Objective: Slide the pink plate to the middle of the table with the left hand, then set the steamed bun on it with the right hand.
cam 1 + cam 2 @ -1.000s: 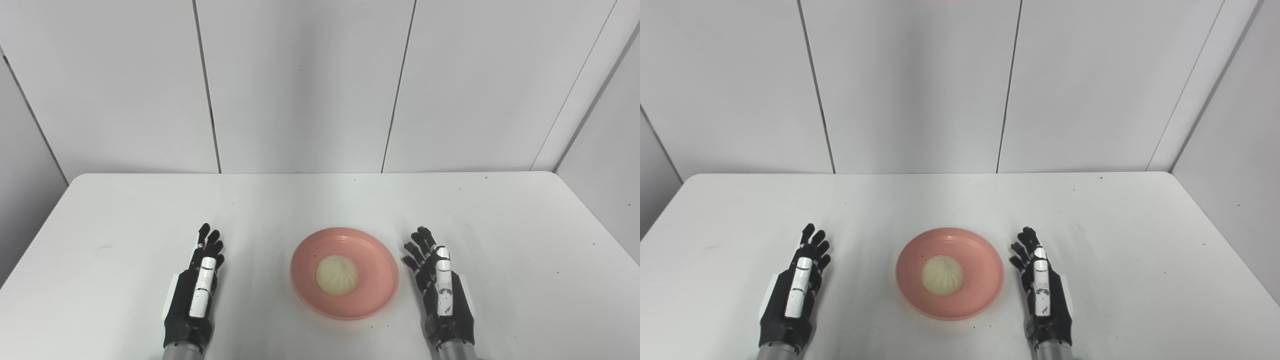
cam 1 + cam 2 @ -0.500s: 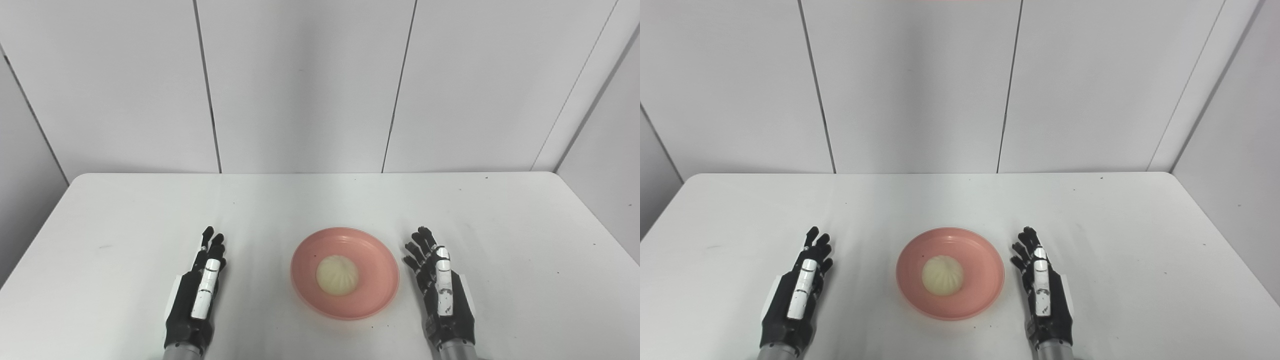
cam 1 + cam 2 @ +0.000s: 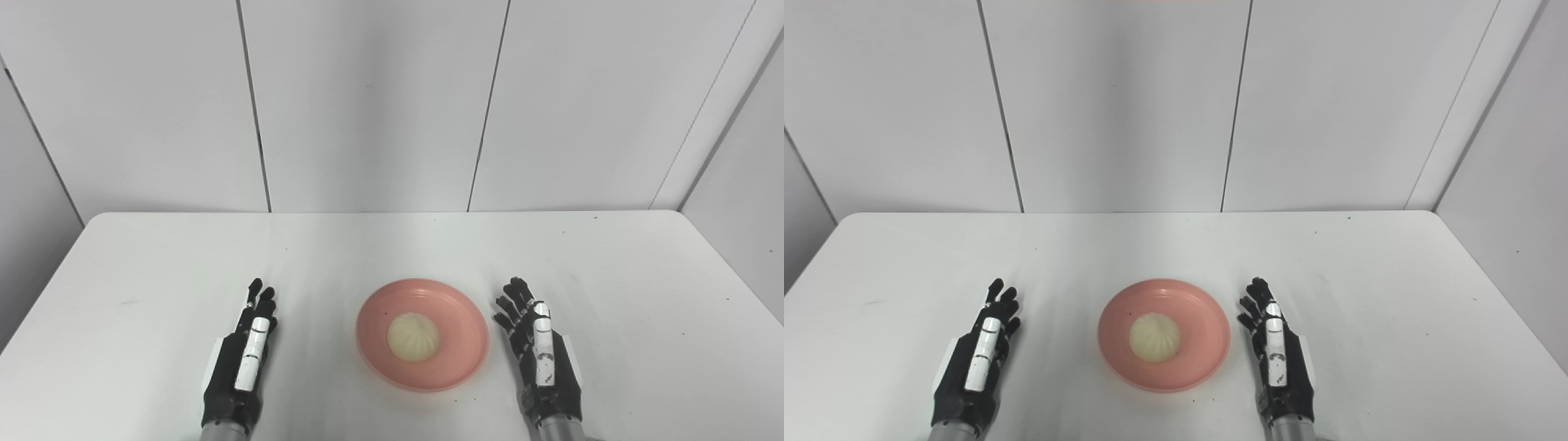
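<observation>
Resting on the white bench (image 3: 153,257), the left hand (image 3: 240,361) lies on its side with fingers stretched forward and loosely apart, holding nothing. In the left eye view the round pink plastic plate (image 3: 456,361) sits off to that hand's inner side, apart from it, with a strip of bare bench between. The pale, pleated steamed bun (image 3: 413,337) lies on the plate, a little toward the left hand from the plate's centre. The right hand (image 3: 542,361) lies on its side too, fingers spread and empty, just beside the plate's opposite rim without touching it.

Turning to the right eye view, the layout reads the same: the left hand (image 3: 974,361) is clear of the plate (image 3: 1206,361), the right hand (image 3: 1277,361) is close along its other edge, and the bun (image 3: 1154,337) is inside the rim, between the two hands. Both palms face inward, and no grip is hidden in them as far as can be seen.

Judging from this, both placements look done and the step in hand is simply parking. Doing it well means keeping both hands low and quiet, and drawing any further retreat straight back toward the robot. The right hand especially should avoid sweeping inward, since a nudge on the near rim could shift the light plate and roll the bun.
</observation>
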